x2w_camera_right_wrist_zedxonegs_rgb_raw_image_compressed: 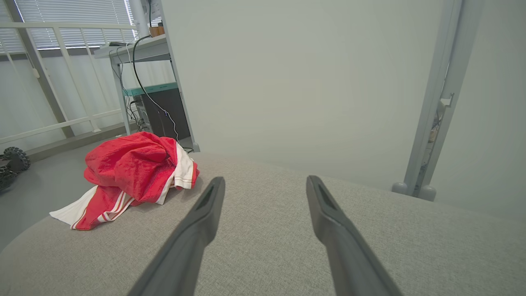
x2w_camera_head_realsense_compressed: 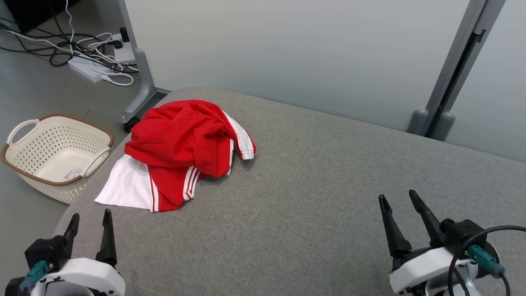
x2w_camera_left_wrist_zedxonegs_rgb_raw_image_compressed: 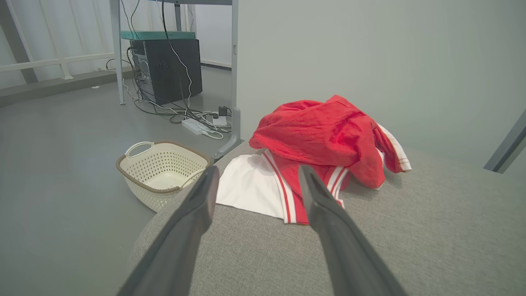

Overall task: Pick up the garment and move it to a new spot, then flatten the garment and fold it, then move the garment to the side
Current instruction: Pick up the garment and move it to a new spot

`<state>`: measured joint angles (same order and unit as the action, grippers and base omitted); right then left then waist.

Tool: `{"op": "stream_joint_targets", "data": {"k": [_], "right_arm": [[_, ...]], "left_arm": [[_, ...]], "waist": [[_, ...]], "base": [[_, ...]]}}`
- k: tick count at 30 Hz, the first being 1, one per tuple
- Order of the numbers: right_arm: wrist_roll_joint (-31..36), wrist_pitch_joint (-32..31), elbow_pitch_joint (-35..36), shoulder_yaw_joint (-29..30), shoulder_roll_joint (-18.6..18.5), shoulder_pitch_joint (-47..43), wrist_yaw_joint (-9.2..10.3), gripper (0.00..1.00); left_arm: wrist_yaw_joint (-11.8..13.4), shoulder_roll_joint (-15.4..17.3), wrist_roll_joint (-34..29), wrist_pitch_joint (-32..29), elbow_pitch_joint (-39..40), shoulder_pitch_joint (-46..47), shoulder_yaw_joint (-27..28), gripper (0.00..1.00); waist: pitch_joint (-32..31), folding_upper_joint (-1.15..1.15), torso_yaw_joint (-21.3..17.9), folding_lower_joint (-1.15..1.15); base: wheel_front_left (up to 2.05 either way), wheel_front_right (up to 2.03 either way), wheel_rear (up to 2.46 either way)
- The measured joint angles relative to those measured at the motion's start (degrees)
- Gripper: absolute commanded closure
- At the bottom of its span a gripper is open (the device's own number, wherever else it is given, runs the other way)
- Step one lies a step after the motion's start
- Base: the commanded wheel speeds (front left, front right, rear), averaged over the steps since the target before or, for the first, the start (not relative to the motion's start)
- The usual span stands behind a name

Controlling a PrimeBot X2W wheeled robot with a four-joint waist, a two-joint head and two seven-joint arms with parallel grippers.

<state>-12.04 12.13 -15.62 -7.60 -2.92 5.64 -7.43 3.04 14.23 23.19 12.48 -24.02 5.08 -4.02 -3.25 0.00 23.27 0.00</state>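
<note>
The garment (x2w_camera_head_realsense_compressed: 181, 150) is a crumpled red and white piece with white stripes, heaped at the far left of the grey padded surface (x2w_camera_head_realsense_compressed: 320, 197). My left gripper (x2w_camera_head_realsense_compressed: 91, 220) stands open at the lower left, a short way in front of the heap and apart from it. In the left wrist view the garment (x2w_camera_left_wrist_zedxonegs_rgb_raw_image_compressed: 324, 135) lies just beyond the open fingers (x2w_camera_left_wrist_zedxonegs_rgb_raw_image_compressed: 197, 205). My right gripper (x2w_camera_head_realsense_compressed: 396, 199) is open at the lower right, far from the cloth. The right wrist view shows the garment (x2w_camera_right_wrist_zedxonegs_rgb_raw_image_compressed: 131, 168) off to the left of my fingers (x2w_camera_right_wrist_zedxonegs_rgb_raw_image_compressed: 324, 205).
A cream perforated basket (x2w_camera_head_realsense_compressed: 24, 162) with a brown rim sits on the floor left of the surface. Cables and a power strip (x2w_camera_head_realsense_compressed: 86, 68) lie on the floor behind it. A grey partition wall (x2w_camera_head_realsense_compressed: 287, 49) with metal posts (x2w_camera_head_realsense_compressed: 141, 74) backs the surface.
</note>
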Motion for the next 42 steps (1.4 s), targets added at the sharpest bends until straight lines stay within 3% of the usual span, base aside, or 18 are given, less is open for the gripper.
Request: {"op": "stream_joint_targets", "data": {"k": [11, 16, 22, 26, 34, 41, 42], "right_arm": [[0.1, 0.1, 0.0, 0.7, 0.1, 0.0, 0.0, 0.0], [0.9, -0.5, 0.9, 1.4, 0.1, 0.0, 0.0, 0.0], [2.5, -3.4, 5.0, 1.1, -1.3, 3.6, 0.0, 0.0], [3.1, -4.7, 6.8, 1.1, -2.3, 5.5, 0.0, 0.0], [3.6, -5.6, 8.0, 0.8, -2.9, 8.0, 0.0, 0.0], [4.0, -5.7, 8.3, 1.4, -3.3, 8.5, 0.0, 0.0], [4.0, -5.7, 8.4, 1.5, -3.4, 8.6, 0.0, 0.0]], "left_arm": [[-0.5, 0.1, 0.7, -1.7, 0.8, 2.9, -1.0, 0.0], [-1.0, 0.9, 0.7, -4.1, 2.6, 8.9, -1.9, 0.0], [-3.6, 0.9, 2.9, -8.3, 2.2, 21.0, -2.3, 0.0], [-5.7, 1.3, 4.7, -10.8, -2.1, 27.8, -2.4, 0.0], [-9.1, 2.8, 8.0, -16.6, -18.5, 35.5, -3.4, 0.0], [-10.1, 4.0, 9.7, -19.1, -27.7, 39.5, -5.6, 0.0], [-10.2, 4.3, 9.6, -19.1, -28.6, 39.9, -6.1, 0.09]], "waist": [[0.6, 0.0, -0.1, 0.0], [1.7, 0.0, -0.6, 0.0], [7.2, 0.0, -2.3, 0.0], [11.5, 0.0, -3.9, 0.0], [18.9, 0.0, -7.9, 0.0], [22.4, 0.0, -10.1, 0.0], [22.6, 0.0, -10.2, 0.0]], "base": [[0.0, 0.0, 0.0], [0.0, 0.0, 0.0], [0.0, 0.0, 0.0], [0.0, 0.0, 0.0], [0.0, 0.0, 0.0], [0.0, 0.0, 0.0], [0.0, 0.0, 0.0]]}}
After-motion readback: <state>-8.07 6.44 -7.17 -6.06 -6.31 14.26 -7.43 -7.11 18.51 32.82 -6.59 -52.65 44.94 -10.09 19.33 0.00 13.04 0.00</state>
